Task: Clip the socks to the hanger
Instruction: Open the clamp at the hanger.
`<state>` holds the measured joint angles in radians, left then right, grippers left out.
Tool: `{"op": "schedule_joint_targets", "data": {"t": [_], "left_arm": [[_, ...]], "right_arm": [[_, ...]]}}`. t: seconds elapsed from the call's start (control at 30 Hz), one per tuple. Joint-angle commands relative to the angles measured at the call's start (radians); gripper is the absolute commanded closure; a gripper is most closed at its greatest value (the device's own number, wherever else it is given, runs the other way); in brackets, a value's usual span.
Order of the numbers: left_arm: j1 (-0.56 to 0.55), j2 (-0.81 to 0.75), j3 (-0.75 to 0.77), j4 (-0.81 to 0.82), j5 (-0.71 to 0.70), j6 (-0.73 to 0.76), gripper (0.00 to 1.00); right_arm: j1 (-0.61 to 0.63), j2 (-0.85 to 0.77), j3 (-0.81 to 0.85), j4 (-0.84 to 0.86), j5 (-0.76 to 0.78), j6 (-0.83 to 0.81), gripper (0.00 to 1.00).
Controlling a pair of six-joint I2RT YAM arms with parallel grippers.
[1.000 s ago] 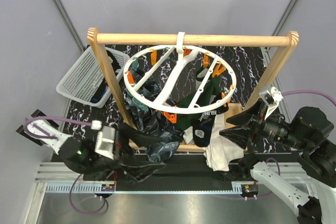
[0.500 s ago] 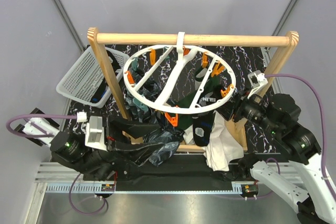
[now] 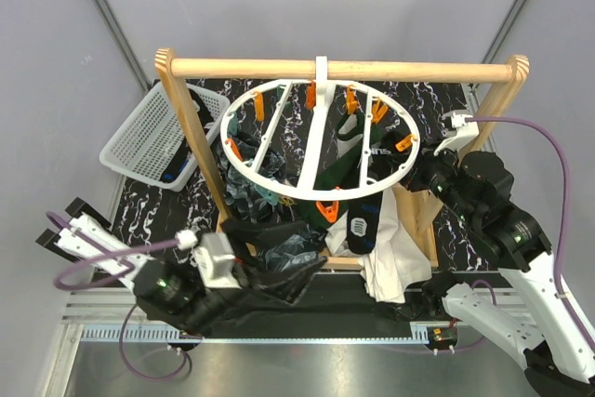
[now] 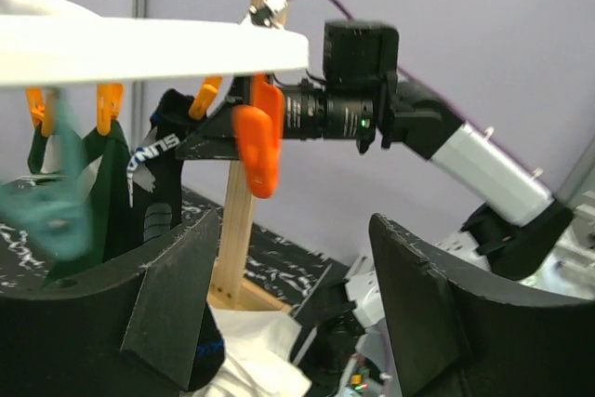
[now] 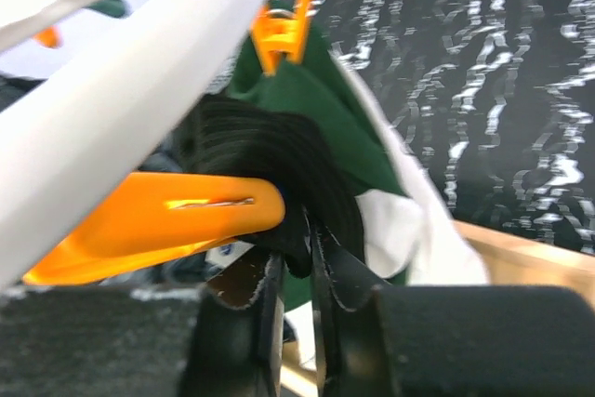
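The hanger (image 3: 313, 137), a white ring with orange pegs, hangs by its hook from the wooden rail. Under it hang socks: a dark green one (image 3: 339, 169), a black one with white print (image 3: 358, 225) and mottled teal-grey ones (image 3: 244, 194). My right gripper (image 3: 418, 178) is at the ring's right rim. In the right wrist view its jaws (image 5: 296, 258) are pinched shut on the ribbed edge of a black sock (image 5: 270, 165), right beside an orange peg (image 5: 158, 220). My left gripper (image 3: 293, 253) is low under the ring's near side, open (image 4: 297, 304) with nothing between its fingers.
The wooden rail frame (image 3: 344, 69) stands round the hanger, its posts at left and right. A white mesh basket (image 3: 153, 137) sits at the back left. A white cloth (image 3: 390, 262) lies at the frame's foot. The right arm (image 4: 372, 118) shows across the left wrist view.
My right gripper came in to the ring's right rim and closed on the black sock. The ring has turned. The left arm has shifted right and higher, its jaws still open.
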<state>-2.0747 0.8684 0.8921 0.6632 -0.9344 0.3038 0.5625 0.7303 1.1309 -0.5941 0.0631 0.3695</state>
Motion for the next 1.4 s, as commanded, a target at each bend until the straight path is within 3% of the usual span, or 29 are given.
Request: {"op": "schedule_joint_targets", "data": {"t": [0.0, 0.13, 0.37, 0.53, 0.77, 0.83, 1.13, 1.23, 1.37], "left_arm": [[0.011, 0.087, 0.060, 0.148, -0.050, 0.129, 0.29], [0.053, 0.164, 0.102, 0.135, -0.072, 0.161, 0.28], [0.126, 0.179, 0.082, 0.124, -0.073, 0.086, 0.21], [0.140, 0.222, 0.074, 0.209, -0.076, 0.135, 0.14], [0.140, 0.323, 0.165, 0.220, -0.242, 0.231, 0.14], [0.140, 0.333, 0.157, 0.220, -0.250, 0.239, 0.15], [0.142, 0.340, 0.033, 0.552, -0.158, 0.371, 0.18], [0.142, 0.365, 0.045, 0.567, -0.135, 0.405, 0.15], [0.142, 0.406, 0.033, 0.746, -0.130, 0.504, 0.09]], "right_arm": [[0.002, 0.027, 0.029, 0.028, 0.125, -0.064, 0.78], [0.002, 0.061, 0.035, 0.020, 0.162, -0.106, 0.76], [-0.001, 0.129, 0.058, 0.060, 0.250, -0.222, 0.75], [0.002, 0.178, 0.061, 0.111, 0.265, -0.233, 0.75], [0.002, 0.204, 0.115, 0.103, 0.190, -0.207, 0.71], [0.002, 0.181, 0.116, 0.073, 0.167, -0.199, 0.66], [0.002, 0.066, 0.138, -0.111, 0.035, -0.150, 0.39], [0.002, 0.028, 0.156, -0.168, -0.018, -0.144, 0.35], [0.002, -0.022, 0.178, -0.233, -0.144, -0.149, 0.28]]}}
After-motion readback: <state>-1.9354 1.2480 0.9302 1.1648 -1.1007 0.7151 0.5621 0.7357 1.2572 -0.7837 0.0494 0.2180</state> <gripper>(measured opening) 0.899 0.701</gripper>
